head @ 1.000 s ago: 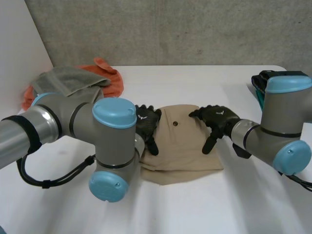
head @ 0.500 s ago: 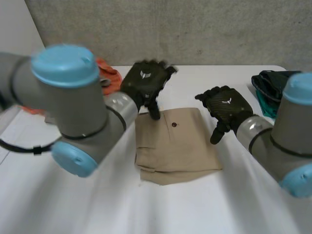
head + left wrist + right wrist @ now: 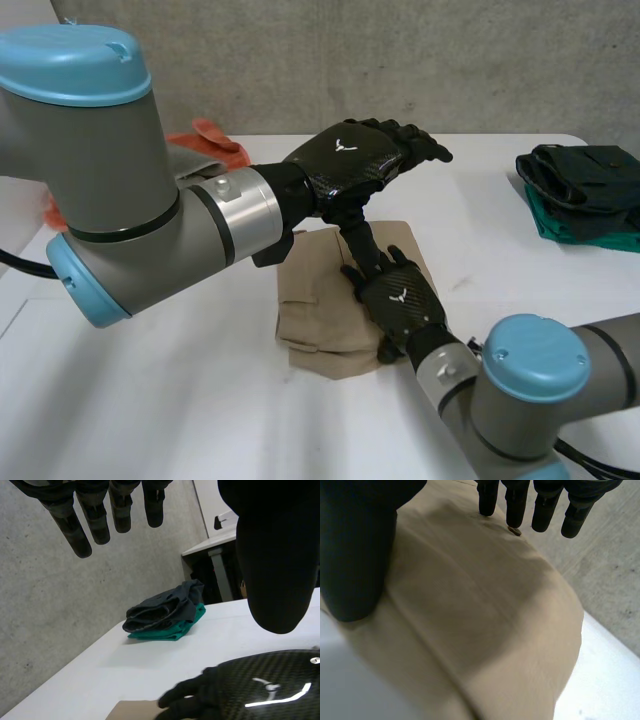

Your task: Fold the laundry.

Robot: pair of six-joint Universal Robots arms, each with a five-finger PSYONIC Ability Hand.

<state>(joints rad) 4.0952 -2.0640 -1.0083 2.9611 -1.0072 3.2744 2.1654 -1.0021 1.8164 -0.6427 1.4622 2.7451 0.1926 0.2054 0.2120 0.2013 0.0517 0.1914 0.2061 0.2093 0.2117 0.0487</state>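
Fingers (image 3: 97, 525) of our left hand (image 3: 355, 160) straight, spread, raised over folded tan fabric garment (image 3: 320, 290) | our right hand (image 3: 402, 305) palm-down on its right side, fingers straight | garment lies flat mid white worktop (image 3: 150, 400).

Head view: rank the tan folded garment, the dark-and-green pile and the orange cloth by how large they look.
1. tan folded garment
2. dark-and-green pile
3. orange cloth, mostly hidden behind the left arm, so its place is unsure
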